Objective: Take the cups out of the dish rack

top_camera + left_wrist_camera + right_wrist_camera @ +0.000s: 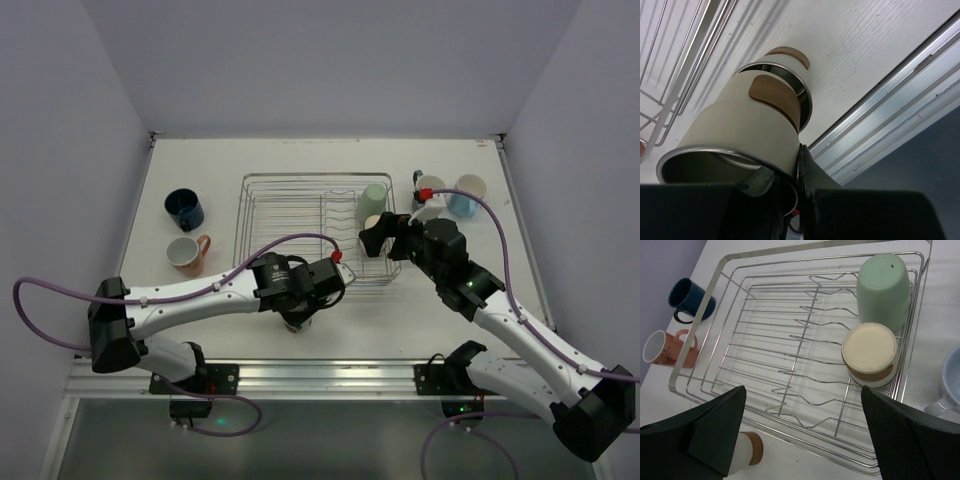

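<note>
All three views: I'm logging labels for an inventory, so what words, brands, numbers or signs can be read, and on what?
No text is readable in any view.
salmon mug: dark print on its side, too small to read.
beige cup: brown patches only, no lettering.
navy mug, mint cup, cream cup: no marks seen.

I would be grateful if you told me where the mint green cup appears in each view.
Top external: mint green cup at the far right corner of the dish rack.
Left wrist: not in it.
Right wrist: mint green cup upper right, upside down.
Shared landmark: the dish rack, seen in all three.
</note>
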Available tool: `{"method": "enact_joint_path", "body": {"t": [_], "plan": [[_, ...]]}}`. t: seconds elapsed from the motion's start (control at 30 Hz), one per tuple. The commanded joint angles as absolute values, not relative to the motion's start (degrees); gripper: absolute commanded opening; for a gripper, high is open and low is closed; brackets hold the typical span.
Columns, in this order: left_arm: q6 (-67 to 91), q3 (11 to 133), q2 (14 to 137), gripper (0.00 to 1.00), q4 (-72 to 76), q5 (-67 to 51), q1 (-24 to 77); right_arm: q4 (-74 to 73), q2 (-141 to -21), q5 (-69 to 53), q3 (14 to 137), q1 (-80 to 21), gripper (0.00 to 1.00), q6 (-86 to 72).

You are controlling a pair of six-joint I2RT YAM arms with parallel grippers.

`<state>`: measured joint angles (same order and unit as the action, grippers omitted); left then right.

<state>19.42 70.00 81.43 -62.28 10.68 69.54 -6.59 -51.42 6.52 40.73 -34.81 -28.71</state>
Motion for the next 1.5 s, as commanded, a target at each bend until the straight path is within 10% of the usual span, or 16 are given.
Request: {"method": "enact_joint_path", "body": {"t": [0.0,0.4,0.83,1.47], "plan": [[16.4,72.2,81.7,0.08,-63.8,8.7,70.0,-5.5,-51.9,8.1,40.1,-34.5,0.99,-27.4],[16.9,72.6,81.9,0.47,-62.8,10.1,70.0,-6.5,-53.4,11.5,40.3,-33.9,0.99,-26.6],[19.7,78.7,73.1,0.52,-55.6,20.9,70.0,-12.2,-61.7,11.3,45.9,-33.7,0.84,-25.8],[13.4,52.1,38.7,0.83,-22.1,41.5,69.9,-16.8,-83.1,26.1,59.8,-33.7,0.82,-25.8]]}}
